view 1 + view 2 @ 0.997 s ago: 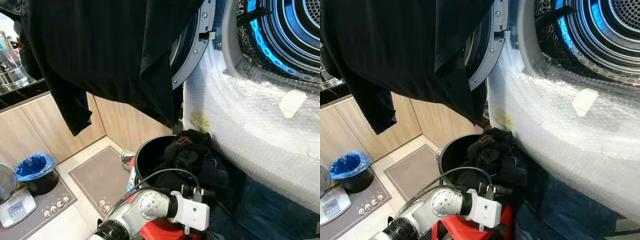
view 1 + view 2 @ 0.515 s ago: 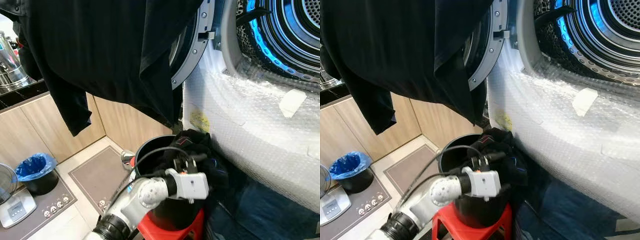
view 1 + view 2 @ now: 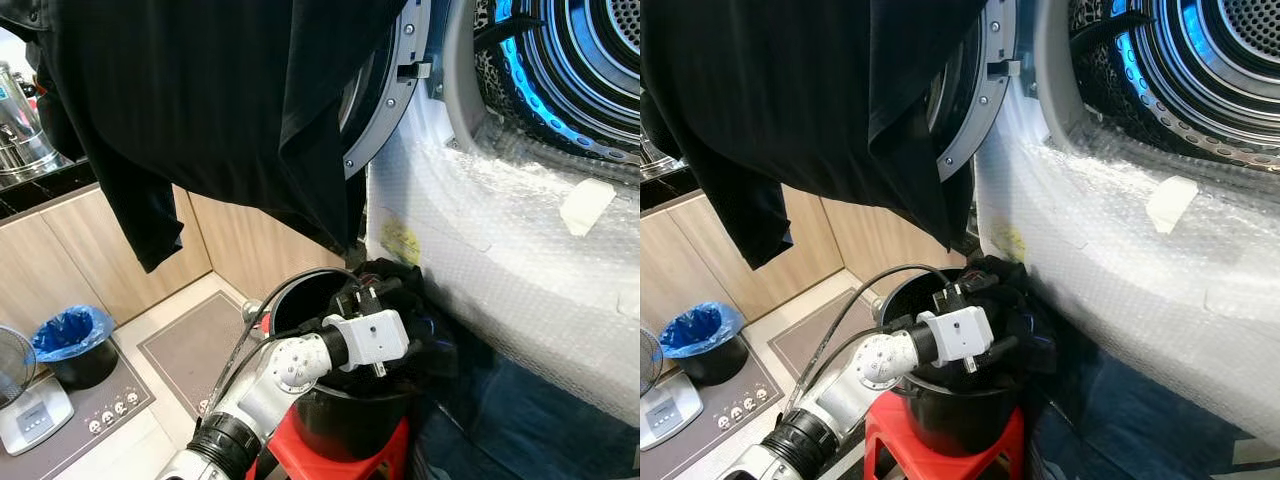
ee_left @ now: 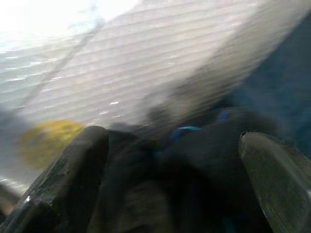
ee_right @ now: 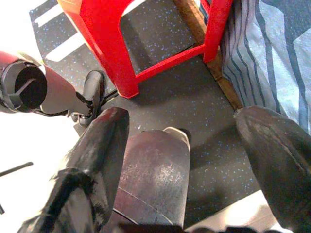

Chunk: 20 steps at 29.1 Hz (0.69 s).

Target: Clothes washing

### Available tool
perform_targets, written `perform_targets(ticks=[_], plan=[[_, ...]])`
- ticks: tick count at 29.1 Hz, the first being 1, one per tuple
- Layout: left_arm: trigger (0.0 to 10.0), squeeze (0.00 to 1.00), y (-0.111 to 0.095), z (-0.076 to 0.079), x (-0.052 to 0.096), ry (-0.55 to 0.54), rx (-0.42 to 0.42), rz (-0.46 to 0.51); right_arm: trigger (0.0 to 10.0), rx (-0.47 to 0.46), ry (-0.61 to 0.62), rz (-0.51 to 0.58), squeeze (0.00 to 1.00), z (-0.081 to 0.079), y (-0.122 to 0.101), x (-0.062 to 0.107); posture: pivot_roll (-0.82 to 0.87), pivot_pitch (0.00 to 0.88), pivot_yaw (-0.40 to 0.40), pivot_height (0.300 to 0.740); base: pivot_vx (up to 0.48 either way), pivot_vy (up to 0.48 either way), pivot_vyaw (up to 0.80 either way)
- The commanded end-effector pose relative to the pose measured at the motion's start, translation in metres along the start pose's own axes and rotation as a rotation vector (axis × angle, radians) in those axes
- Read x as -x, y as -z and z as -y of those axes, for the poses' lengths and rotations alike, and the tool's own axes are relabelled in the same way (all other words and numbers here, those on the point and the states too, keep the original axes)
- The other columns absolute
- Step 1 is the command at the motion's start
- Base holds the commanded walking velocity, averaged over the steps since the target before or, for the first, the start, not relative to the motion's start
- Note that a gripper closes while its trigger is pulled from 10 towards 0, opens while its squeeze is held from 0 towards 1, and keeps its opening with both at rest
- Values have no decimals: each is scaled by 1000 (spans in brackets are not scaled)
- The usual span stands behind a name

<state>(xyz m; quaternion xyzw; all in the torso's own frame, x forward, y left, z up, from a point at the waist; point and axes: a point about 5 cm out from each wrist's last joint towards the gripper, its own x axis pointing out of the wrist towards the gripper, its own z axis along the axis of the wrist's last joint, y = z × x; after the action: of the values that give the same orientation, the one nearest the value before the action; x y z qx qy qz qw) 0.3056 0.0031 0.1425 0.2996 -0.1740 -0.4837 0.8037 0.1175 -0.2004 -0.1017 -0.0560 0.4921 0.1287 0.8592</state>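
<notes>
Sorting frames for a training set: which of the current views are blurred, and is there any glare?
Left wrist view: heavily blurred, washed out at the top, dark clothes between open fingers. Head views: sharp; blue glow in the drum. Right wrist view: sharp, red stool.

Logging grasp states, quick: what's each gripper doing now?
Left gripper: open, at the dark clothes in the black bucket.
Right gripper: open, holding nothing.

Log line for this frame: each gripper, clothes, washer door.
left gripper: open, over dark clothes in black bucket | right gripper: open, idle well above floor | washer door: open, black shirt draped
</notes>
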Motion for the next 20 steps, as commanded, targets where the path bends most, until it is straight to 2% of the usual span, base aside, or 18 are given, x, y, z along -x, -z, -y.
perform_targets(ticks=[1, 3, 7, 14, 20], plan=[[10000, 0, 6, 8, 1, 54, 37, -20, 10000, -17, -11, -54, 0, -6, 14, 2, -122, 11, 68, 740, 0, 0, 0], [10000, 0, 9, 13, 3, 90, 56, -22, 10000, -20, -12, -53, 0, -6, 14, 2, -122, 10, 66, 740, 0, 0, 0], [10000, 0, 14, 11, 6, 102, 49, -42, 10000, -21, -13, -54, 0, -7, 14, 2, -121, 12, 64, 740, 0, 0, 0], [10000, 0, 31, -8, 18, 116, 68, -92, 10000, -20, -14, -49, 0, -8, 12, 1, -124, 18, 61, 740, 0, 0, 0], [10000, 0, 33, -18, 17, 133, 51, -97, 10000, -23, -13, -37, 0, -6, 10, 1, -142, 20, 68, 740, 0, 0, 0]])
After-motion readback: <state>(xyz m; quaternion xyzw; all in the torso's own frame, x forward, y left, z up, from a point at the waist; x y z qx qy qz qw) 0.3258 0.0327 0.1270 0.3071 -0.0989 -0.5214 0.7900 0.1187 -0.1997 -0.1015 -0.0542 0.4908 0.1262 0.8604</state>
